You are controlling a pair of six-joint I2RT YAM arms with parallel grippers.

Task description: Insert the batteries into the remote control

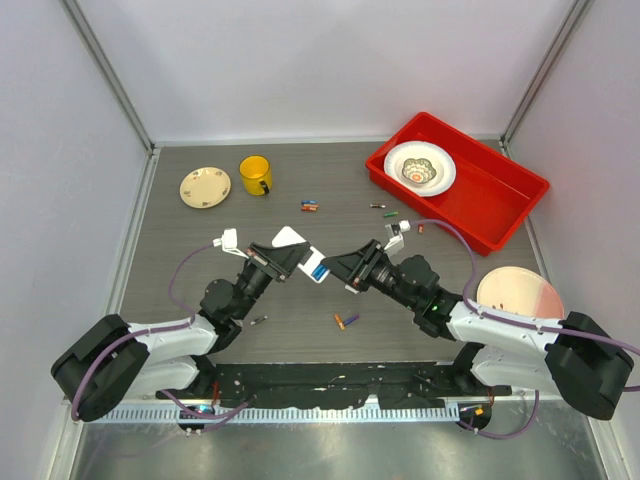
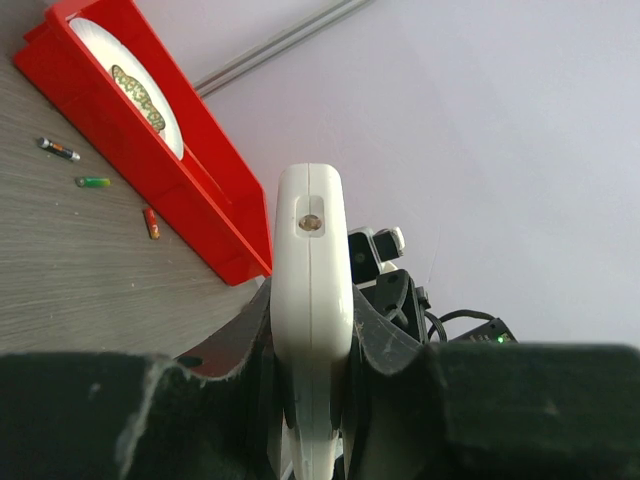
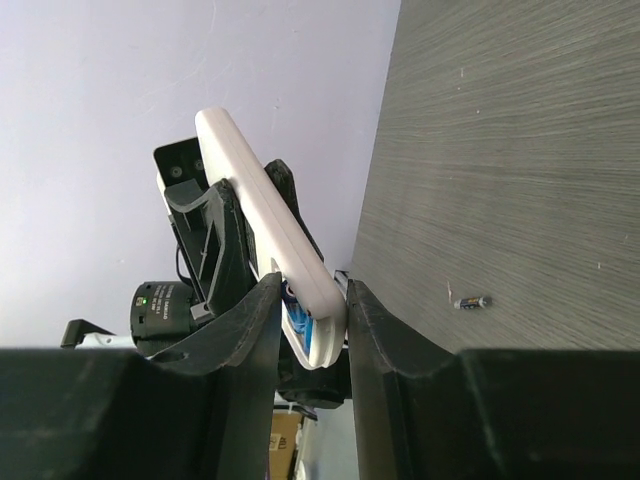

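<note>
The white remote control (image 1: 300, 256) is held off the table between both arms, its blue end (image 1: 316, 268) towards the right arm. My left gripper (image 1: 284, 260) is shut on its body; in the left wrist view the remote (image 2: 311, 250) stands edge-on between the jaws of the left gripper (image 2: 312, 345). My right gripper (image 1: 345, 270) has its jaws closed against both sides of the blue end of the remote (image 3: 262, 215), as the right wrist view (image 3: 315, 310) shows. Batteries lie loose on the table: two pairs and some single ones.
A red tray (image 1: 495, 195) with a bowl (image 1: 419, 167) stands back right, more batteries (image 1: 385, 211) before it. A yellow mug (image 1: 255, 175) and plate (image 1: 205, 186) stand back left. A pink plate (image 1: 518, 295) lies right.
</note>
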